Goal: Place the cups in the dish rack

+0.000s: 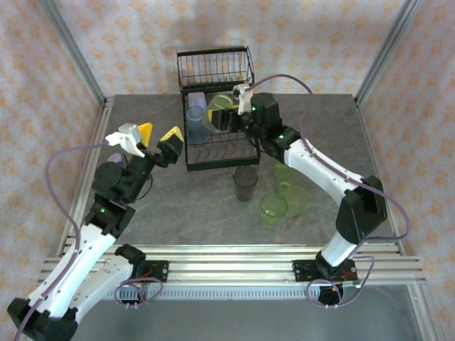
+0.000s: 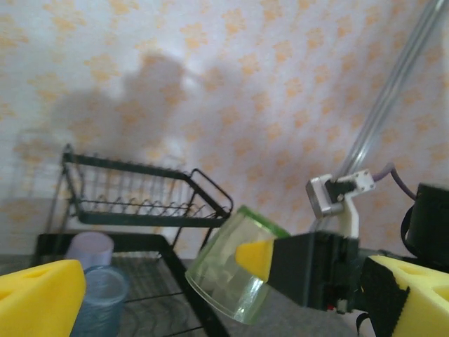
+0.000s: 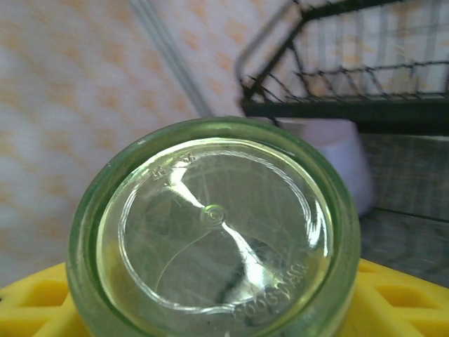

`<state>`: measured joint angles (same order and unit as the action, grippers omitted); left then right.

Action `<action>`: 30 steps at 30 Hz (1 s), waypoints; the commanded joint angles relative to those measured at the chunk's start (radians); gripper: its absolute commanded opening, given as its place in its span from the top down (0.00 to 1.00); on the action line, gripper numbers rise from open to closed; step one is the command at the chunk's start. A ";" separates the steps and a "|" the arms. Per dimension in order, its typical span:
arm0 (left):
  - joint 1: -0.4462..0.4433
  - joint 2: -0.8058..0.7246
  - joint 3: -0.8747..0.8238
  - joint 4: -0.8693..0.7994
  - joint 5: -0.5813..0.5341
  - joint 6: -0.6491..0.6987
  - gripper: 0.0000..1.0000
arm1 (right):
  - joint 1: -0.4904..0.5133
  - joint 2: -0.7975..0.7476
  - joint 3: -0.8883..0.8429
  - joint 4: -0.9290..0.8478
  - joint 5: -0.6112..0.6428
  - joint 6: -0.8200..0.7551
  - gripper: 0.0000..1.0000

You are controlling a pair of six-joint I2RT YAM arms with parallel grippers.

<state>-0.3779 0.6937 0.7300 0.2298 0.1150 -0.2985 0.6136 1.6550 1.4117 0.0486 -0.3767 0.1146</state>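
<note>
Our right end effector [image 1: 229, 114] squeezes a green cup [image 1: 217, 106] above the dish rack [image 1: 213, 67]. Our left end effector [image 1: 159, 135] is wide open, holding nothing.

Black wire dish rack [image 1: 213, 51] stood at the far side, lavender tumbler [image 1: 197, 99] and light blue tumbler [image 1: 195, 128] sat in its tray, light green tumbler [image 1: 218, 111] hung tilted beside them, smoky grey tumbler [image 1: 246, 183] stood upright just before the rack, other green tumblers [image 1: 273, 210] clustered to its right.
</note>
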 commanded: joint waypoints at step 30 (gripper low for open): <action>0.001 -0.132 -0.044 -0.262 -0.153 0.039 0.01 | 0.002 0.741 0.403 0.446 0.556 -0.209 0.38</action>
<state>-0.3779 0.5724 0.6857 -0.0128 -0.0132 -0.2733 0.6273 2.3787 1.7676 0.4717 0.1413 -0.0837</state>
